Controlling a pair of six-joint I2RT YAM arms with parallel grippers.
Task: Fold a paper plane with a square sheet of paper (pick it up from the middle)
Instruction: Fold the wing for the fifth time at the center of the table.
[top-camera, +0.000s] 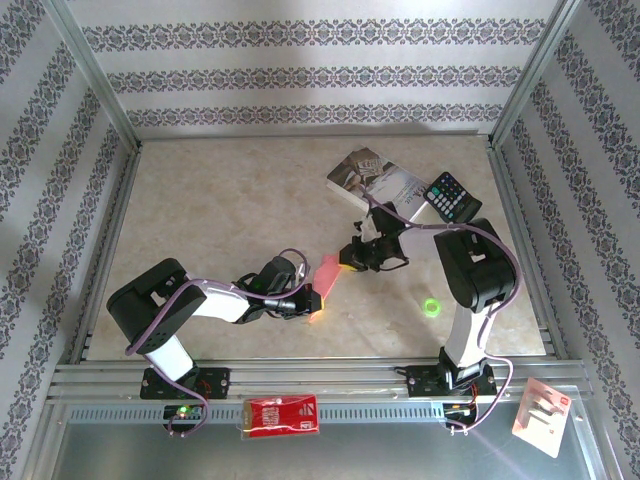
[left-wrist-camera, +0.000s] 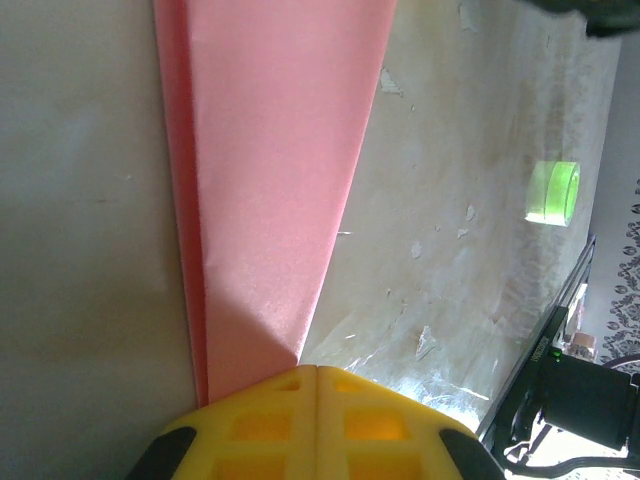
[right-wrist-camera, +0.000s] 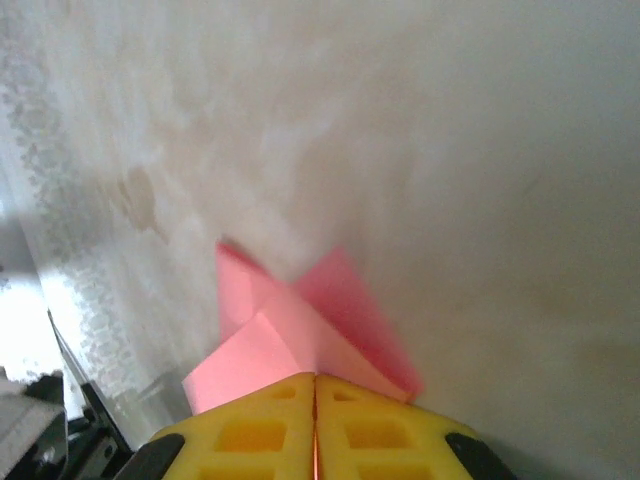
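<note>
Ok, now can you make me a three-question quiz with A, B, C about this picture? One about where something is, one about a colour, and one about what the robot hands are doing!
1. Where is the green tape roll? A in a cup; B on the table near the right arm; C stuck on the wall.
2. What colour is the paper plane? A blue; B white; C pink-red.
3. What are the left gripper and right gripper doing? A left shut on the paper plane, right slightly open; B both wide open; C both lifting a cup.

Answers:
1 B, the roll lies on the tabletop beside that arm.
2 C, the folded paper looks pink-red in every view.
3 A, the left wrist view shows yellow fingers pressed together on the paper, the right one a small gap between them.
</note>
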